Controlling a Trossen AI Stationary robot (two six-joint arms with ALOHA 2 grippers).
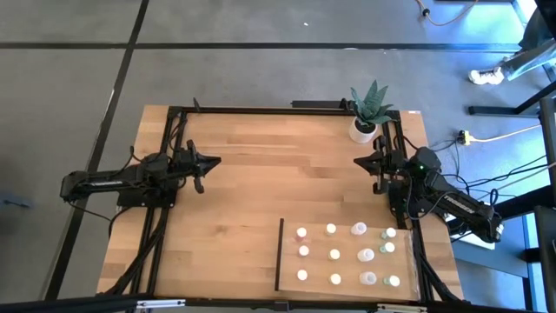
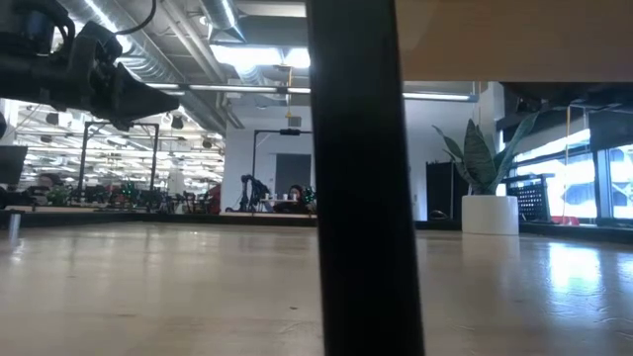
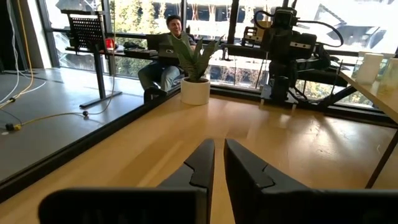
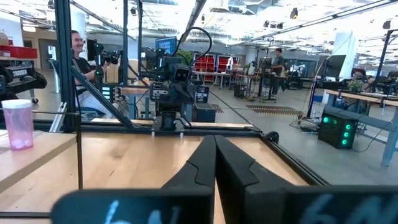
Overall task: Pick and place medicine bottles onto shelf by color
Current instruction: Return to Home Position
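Note:
The shelf [image 1: 347, 256] is a pale wood panel with a dark left edge, at the table's near right. About a dozen medicine bottles stand on it in rows, among them a pinkish one [image 1: 301, 233], a whitish one [image 1: 331, 229] and a greenish one [image 1: 387, 248]. One pink-tinted bottle shows in the right wrist view [image 4: 17, 124]. My left gripper [image 1: 213, 162] hovers over the table's left middle, shut and empty [image 3: 217, 149]. My right gripper [image 1: 358, 162] hovers at the right middle, shut and empty [image 4: 215, 143]. The two point at each other.
A white pot with a green plant [image 1: 362, 129] stands at the far right corner, close behind my right gripper. In the low view a dark upright post [image 2: 361, 178] fills the middle, with a pale board [image 2: 514, 40] overhead. Bare planked tabletop [image 1: 278, 174] lies between the grippers.

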